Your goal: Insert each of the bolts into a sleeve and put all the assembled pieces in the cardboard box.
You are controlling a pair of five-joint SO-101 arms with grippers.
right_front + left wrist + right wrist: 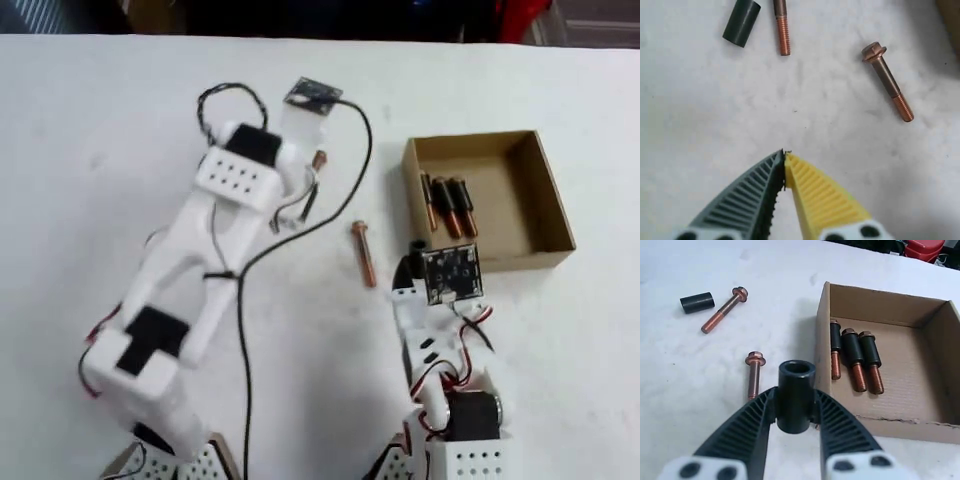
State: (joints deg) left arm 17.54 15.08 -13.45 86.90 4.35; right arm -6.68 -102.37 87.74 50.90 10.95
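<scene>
My right gripper (796, 412) is shut on an upright black sleeve (796, 392), just in front of the cardboard box (920, 377). A copper bolt (754, 375) lies on the table right beside that sleeve. Three assembled pieces (855, 355) lie side by side inside the box. Farther off rest a loose black sleeve (697, 302) and a second bolt (724, 310). My left gripper (785, 156) is shut and empty, hovering over bare table short of that sleeve (741, 22) and bolt (781, 27). From above, the near bolt (363, 253) lies between the two arms.
The cardboard box (470, 142) stands right of centre, its open top facing up. A black cable (340, 215) from the left arm loops across the table near the bolts. The table is white, with free room at the left and far side.
</scene>
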